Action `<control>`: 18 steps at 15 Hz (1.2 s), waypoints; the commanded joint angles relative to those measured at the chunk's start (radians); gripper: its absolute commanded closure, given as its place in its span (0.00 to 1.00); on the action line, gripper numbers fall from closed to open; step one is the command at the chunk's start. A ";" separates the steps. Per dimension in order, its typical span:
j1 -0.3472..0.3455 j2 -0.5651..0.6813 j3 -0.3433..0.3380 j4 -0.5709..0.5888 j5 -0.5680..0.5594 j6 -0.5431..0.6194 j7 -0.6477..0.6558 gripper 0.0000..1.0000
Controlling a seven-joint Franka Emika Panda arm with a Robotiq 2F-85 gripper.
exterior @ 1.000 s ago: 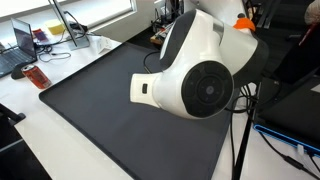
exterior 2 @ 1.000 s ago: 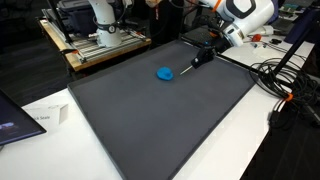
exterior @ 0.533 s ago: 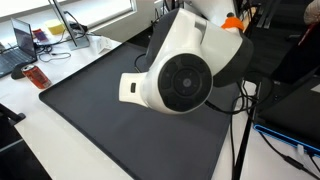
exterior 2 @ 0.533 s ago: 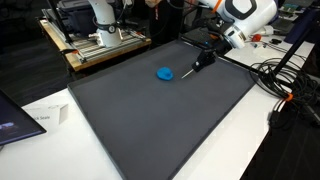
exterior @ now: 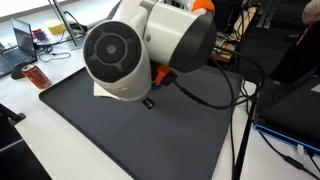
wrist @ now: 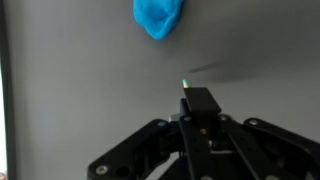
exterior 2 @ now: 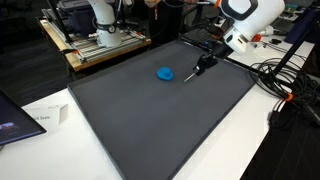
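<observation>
In an exterior view, the big white arm is filling the upper middle of the picture and is hiding the gripper. The dark mat is lying flat under it.

In an exterior view, the gripper is hanging over the far side of the mat. It is pinching a thin pale stick, maybe a pen. The stick is leaning down toward the blue blob. Its tip is sitting just beside the blob. I cannot tell if the tip is touching the mat.

In the wrist view, the gripper is pressing its fingers together on the stick. The blob is lying on the mat at the top, apart from the stick's tip.
</observation>
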 commanded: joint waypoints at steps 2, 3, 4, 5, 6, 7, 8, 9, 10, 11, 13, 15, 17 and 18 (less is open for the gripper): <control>-0.081 -0.033 0.062 -0.013 0.086 0.010 -0.058 0.97; -0.097 -0.036 0.071 -0.016 0.098 0.012 -0.069 0.97; -0.113 -0.039 0.079 -0.019 0.109 0.013 -0.081 0.97; -0.127 -0.041 0.086 -0.021 0.118 0.014 -0.094 0.97; -0.142 -0.043 0.095 -0.023 0.127 0.015 -0.108 0.97; -0.156 -0.043 0.102 -0.026 0.134 0.016 -0.123 0.97; -0.169 -0.044 0.109 -0.028 0.139 0.016 -0.137 0.97; -0.182 -0.045 0.115 -0.031 0.143 0.014 -0.150 0.97; -0.194 -0.046 0.121 -0.033 0.147 0.013 -0.165 0.97; -0.205 -0.047 0.126 -0.037 0.148 0.012 -0.177 0.97; -0.227 -0.049 0.140 -0.046 0.151 0.007 -0.218 0.97; -0.250 -0.050 0.156 -0.058 0.160 0.002 -0.254 0.97; -0.272 -0.052 0.174 -0.071 0.169 -0.004 -0.294 0.97; -0.283 -0.053 0.182 -0.080 0.173 -0.009 -0.307 0.97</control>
